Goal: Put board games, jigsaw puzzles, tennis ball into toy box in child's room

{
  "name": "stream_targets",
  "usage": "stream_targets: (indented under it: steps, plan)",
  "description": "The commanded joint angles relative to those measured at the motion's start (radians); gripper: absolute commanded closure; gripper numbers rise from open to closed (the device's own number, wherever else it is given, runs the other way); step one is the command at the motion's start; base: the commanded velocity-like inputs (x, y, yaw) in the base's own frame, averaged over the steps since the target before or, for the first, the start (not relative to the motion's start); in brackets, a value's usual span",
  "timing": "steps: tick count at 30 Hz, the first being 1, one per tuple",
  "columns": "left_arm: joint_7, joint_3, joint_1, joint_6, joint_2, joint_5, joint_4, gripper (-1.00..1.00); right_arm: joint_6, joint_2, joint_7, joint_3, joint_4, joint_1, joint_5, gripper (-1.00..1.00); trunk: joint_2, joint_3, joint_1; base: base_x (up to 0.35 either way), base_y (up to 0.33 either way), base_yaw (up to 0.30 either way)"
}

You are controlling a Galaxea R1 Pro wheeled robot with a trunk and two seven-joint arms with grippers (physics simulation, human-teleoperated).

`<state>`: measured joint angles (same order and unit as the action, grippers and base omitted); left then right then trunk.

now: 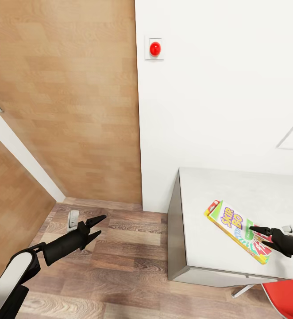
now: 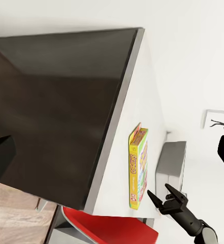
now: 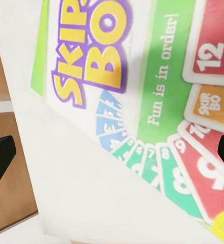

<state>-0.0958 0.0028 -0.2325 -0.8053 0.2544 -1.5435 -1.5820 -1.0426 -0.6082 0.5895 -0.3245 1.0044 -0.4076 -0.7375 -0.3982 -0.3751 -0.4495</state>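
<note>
1 board game (image 1: 238, 231), a flat "Skip-Bo" box in yellow, green and red; 1 pale grey worktop (image 1: 217, 188); 1 red chair seat (image 1: 286, 300); 1 red wall button (image 1: 155, 48); 1 wooden door (image 1: 67, 97); 2 black end effectors, left end effector (image 1: 97, 226), right end effector (image 1: 254, 229).

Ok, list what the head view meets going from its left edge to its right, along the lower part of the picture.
left gripper over the wood floor → near corner of the table → Skip-Bo board game → right gripper
</note>
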Motion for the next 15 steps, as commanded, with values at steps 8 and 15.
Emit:
stream_targets:
  steps: [8, 15]
  plan:
    - [-0.01, 0.0, -0.001, -0.003, 0.0, -0.01, -0.001, -1.0, -0.005, -0.002, 0.008, -0.004, -0.005, -0.003, 0.007, -1.0, -0.002, -0.002, -0.001, 0.0, 0.0, 0.003]
    - [-0.01, 0.0, -0.001, -0.003, 0.0, -0.01, -0.001, -1.0, -0.005, -0.006, 0.007, -0.007, -0.005, -0.003, 0.007, -1.0, -0.002, -0.002, -0.001, 0.0, 0.0, 0.0]
